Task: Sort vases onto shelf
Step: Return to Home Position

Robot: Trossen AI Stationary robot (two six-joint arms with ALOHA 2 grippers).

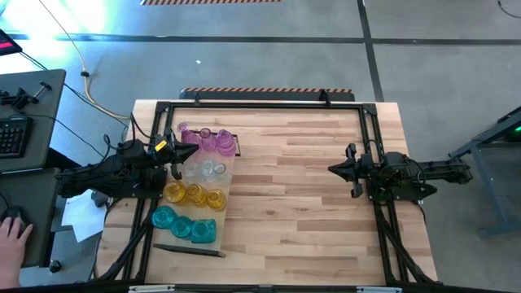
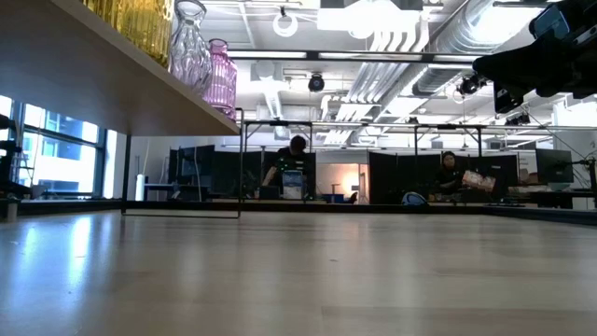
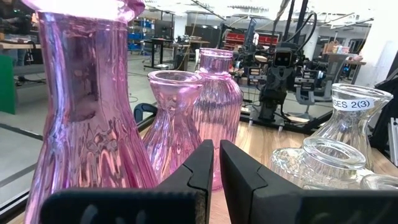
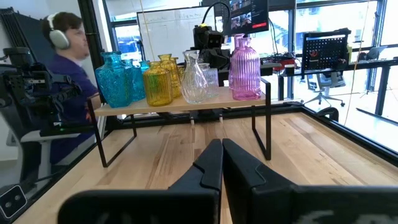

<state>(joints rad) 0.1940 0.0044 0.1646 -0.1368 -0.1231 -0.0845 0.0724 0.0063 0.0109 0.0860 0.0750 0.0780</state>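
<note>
The shelf (image 1: pixel 230 167) stands on thin dark legs at the table's left side. Vases stand on it in rows by colour: pink (image 1: pixel 207 138) at the far end, then clear (image 1: pixel 207 169), yellow (image 1: pixel 194 194), and teal (image 1: pixel 183 224) at the near end. My left gripper (image 1: pixel 177 159) is level and shut at the shelf's left edge. Its fingertips (image 3: pixel 214 158) stand just short of the pink vases (image 3: pixel 174 118) and the clear ones (image 3: pixel 348 118), with nothing between them. My right gripper (image 1: pixel 332 168) is level and shut at the table's right, pointing across at the shelf (image 4: pixel 186 104).
A thin dark leg frame stands at the shelf's near end. Black frame rails (image 1: pixel 260 106) run around the tabletop. Bare wood (image 1: pixel 285 187) lies between the shelf and the right arm. A person's hand (image 1: pixel 12 232) rests at a desk to the left.
</note>
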